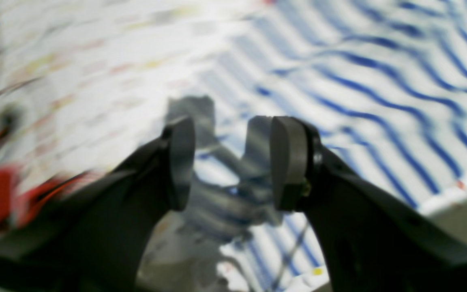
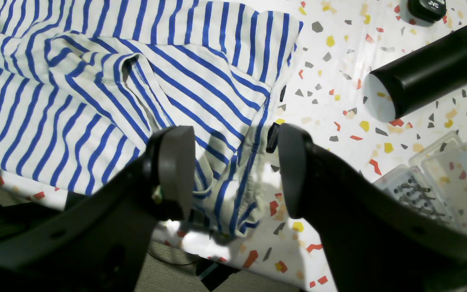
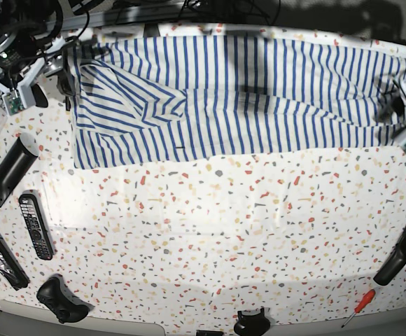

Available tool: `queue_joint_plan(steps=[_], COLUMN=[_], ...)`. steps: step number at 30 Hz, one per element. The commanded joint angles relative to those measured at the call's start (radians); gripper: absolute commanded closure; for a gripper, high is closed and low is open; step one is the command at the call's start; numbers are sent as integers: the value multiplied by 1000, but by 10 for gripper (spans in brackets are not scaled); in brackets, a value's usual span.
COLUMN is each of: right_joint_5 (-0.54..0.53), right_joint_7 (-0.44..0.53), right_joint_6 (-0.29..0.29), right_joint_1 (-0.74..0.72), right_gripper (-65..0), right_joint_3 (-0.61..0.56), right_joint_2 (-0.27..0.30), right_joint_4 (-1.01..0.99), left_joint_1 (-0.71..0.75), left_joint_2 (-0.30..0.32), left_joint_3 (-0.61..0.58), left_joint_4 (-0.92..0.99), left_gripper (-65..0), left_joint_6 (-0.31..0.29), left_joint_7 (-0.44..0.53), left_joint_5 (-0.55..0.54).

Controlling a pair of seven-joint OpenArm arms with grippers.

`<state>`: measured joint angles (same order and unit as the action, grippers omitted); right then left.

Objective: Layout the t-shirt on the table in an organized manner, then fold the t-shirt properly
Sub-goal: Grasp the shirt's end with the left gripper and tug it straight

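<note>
The right gripper (image 2: 233,170) hangs unclenched over the collar end. The shirt (image 3: 238,94) lies stretched along the table's (image 3: 210,231) far edge, partly folded lengthwise; cross folds remain. The left gripper (image 1: 229,162) is released too.

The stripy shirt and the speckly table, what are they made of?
The t-shirt looks like soft knit cloth, matte: it wrinkles and folds over itself, and a stitched hem shows in the right wrist view. The table looks like a hard, smooth terrazzo-style surface, white with red, orange, yellow and grey flecks. Real stone or a printed top cannot be told.
</note>
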<state>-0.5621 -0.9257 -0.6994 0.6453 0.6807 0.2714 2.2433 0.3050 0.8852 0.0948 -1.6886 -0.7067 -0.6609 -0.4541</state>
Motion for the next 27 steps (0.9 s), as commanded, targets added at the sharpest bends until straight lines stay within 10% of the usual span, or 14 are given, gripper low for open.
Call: queue_joint_plan(steps=[1, 6, 27], right_joint_5=[-19, -19, -18], right_joint_7=[19, 19, 20], right_joint_6=[1, 1, 1], right_joint_1=[0, 0, 0], right_gripper=[-316, -316, -316], right_joint_3=[7, 7, 7], right_joint_2=[11, 11, 11], right_joint_4=[17, 17, 17], left_joint_1=[-11, -41, -142], left_joint_2=[34, 35, 35], left_joint_3=[-10, -90, -254], left_joint_4=[-13, -11, 154], left_gripper=[-275, -275, -275], left_joint_6=[9, 9, 9], left_joint_7=[35, 95, 36], left_joint_5=[44, 249, 138])
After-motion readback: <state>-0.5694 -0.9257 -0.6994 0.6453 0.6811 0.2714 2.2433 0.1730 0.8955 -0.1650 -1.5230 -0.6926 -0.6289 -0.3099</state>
